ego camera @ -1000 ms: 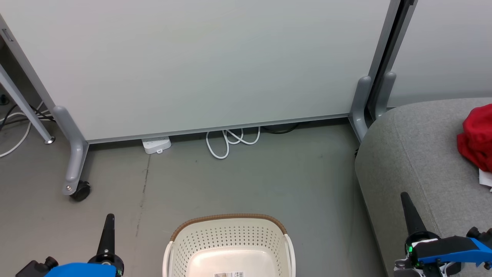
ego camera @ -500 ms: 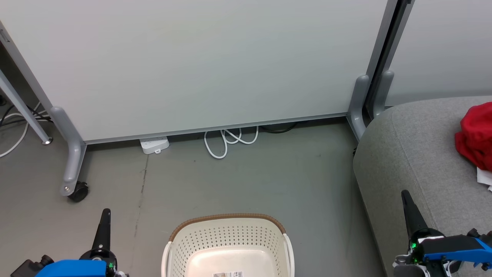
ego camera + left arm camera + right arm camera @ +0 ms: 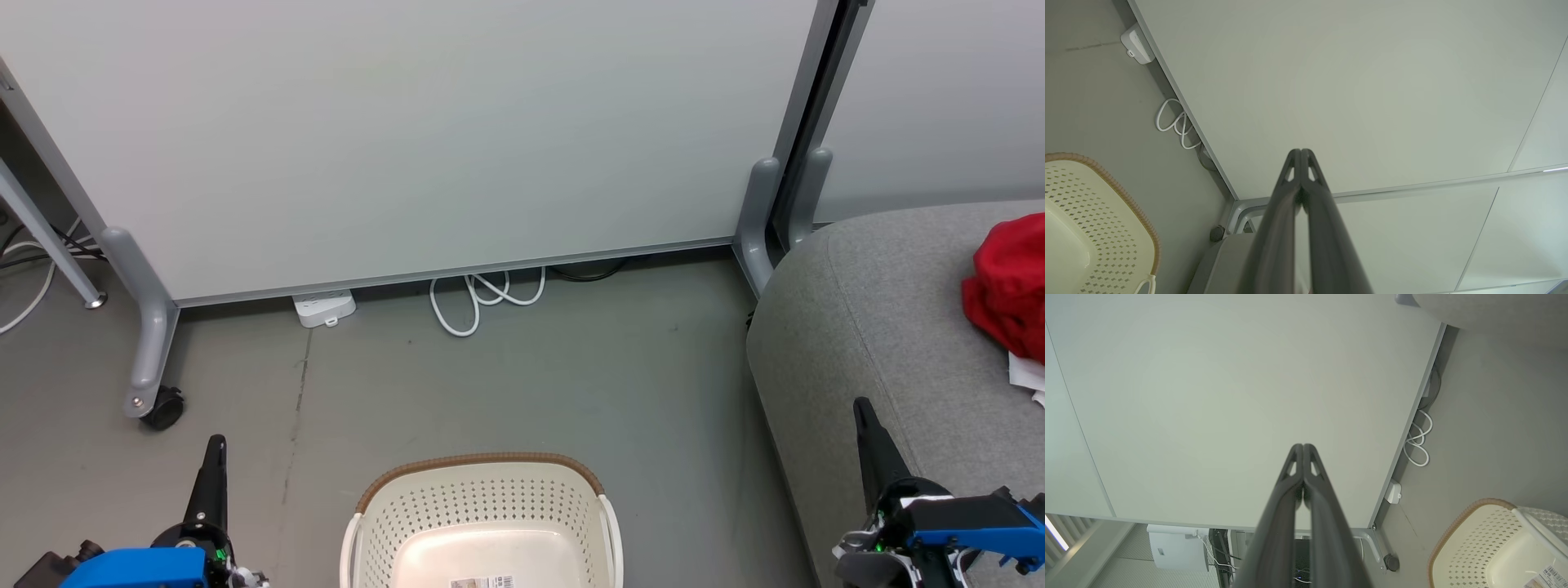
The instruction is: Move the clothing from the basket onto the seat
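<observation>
My left tool (image 3: pixel 214 447) and right tool (image 3: pixel 860 408), pressed together, flanked the cream perforated plastic basket (image 3: pixel 482 464); bright red fabric clothing (image 3: pixel 1008 286) lay right of both, on the light-grey upholstered seat (image 3: pixel 882 327).

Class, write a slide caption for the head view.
Red clothing on the grey seat, basket on the floor, left gripper and right gripper shut.

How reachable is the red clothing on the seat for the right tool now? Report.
Probably yes. The shut right tool is by the seat, and only bare upholstery lies between it and the clothing.
</observation>
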Motion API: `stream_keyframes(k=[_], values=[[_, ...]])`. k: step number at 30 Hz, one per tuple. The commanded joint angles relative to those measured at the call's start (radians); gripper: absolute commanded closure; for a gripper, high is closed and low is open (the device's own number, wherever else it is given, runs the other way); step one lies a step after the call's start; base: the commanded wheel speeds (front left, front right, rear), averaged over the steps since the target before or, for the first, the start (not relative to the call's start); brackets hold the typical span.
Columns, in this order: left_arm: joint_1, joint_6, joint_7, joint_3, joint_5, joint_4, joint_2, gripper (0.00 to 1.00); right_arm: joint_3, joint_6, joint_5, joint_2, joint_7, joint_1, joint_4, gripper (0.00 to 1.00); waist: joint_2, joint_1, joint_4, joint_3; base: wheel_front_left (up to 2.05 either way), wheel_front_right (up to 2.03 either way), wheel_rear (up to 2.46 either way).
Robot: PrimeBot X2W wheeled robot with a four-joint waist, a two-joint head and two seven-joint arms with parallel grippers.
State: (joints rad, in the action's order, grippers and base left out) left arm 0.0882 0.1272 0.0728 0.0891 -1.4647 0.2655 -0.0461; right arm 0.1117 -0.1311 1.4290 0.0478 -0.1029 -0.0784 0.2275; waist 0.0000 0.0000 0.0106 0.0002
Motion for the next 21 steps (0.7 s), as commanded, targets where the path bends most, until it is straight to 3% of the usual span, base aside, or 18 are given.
stream_keyframes(k=[1, 21], values=[[0.020, 0.005, 0.006, 0.006, -0.016, -0.009, -0.006, 1.00, 0.002, 0.000, 0.022, 0.004, -0.003, -0.020, 0.001, 1.00, 0.0000, 0.0000, -0.001, 0.000, 0.00, 0.00, 0.00], [0.025, 0.006, 0.041, 0.027, -0.136, -0.022, -0.007, 1.00, 0.003, 0.001, 0.171, 0.004, -0.012, -0.035, 0.018, 1.00, 0.0000, 0.0000, -0.009, 0.003, 0.00, 0.00, 0.00]])
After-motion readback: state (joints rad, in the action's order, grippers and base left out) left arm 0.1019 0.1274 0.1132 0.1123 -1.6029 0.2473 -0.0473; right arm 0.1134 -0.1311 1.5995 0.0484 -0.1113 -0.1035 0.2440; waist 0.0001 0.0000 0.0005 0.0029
